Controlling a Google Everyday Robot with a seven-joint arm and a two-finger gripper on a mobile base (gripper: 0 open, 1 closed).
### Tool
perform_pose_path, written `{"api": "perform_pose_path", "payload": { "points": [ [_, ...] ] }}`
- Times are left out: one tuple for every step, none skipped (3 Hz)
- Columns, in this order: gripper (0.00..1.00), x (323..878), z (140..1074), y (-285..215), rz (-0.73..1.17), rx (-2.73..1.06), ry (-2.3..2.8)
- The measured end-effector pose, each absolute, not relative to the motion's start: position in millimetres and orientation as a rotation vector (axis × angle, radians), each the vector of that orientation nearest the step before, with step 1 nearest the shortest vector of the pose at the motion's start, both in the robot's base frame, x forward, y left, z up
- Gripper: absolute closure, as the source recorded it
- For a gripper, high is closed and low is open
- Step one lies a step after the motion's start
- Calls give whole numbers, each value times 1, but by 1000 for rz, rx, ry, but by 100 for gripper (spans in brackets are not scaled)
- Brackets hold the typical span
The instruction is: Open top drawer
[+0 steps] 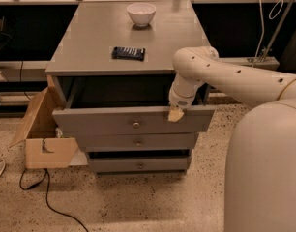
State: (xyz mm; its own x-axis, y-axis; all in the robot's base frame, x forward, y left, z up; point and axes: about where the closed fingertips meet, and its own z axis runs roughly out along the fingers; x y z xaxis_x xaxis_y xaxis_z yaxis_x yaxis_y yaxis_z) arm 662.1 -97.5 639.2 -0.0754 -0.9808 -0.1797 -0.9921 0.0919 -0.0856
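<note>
In the single camera view, the top drawer (104,122) stands pulled partway out of the grey bench (90,47). Its front sits proud of the two narrower drawer fronts below, and a dark gap shows between it and the bench top. Its small round knob (136,124) is at the centre of the front, and nothing is touching it.

The hand (175,113) is at about two o'clock from that knob, resting on the upper edge of the drawer front. We judge that it is hooked over this lip and not on the knob because the lip gives a broader hold for a straight outward pull. Whether the hand is clenched or released, we cannot tell. The arm (235,79) reaches in from three o'clock and bends down over the front corner of the bench, which keeps it clear of the things on top.

On the bench, a white bowl (141,12) sits at twelve o'clock near the far edge, and a dark flat packet (128,53) lies nearer the front, well apart from the hand.

At nine o'clock from the drawers an open cardboard box (46,151) leans beside the bench, just left of the open drawer's corner. We judge the task well along, with the drawer already open by a good part of its travel.
</note>
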Motion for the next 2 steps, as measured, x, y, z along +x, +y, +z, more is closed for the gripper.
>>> {"api": "perform_pose_path", "payload": {
  "points": [
    [97, 662, 641, -98, 87, -1995, 2171],
    [74, 662, 641, -98, 87, -1995, 2171]
  ]
}}
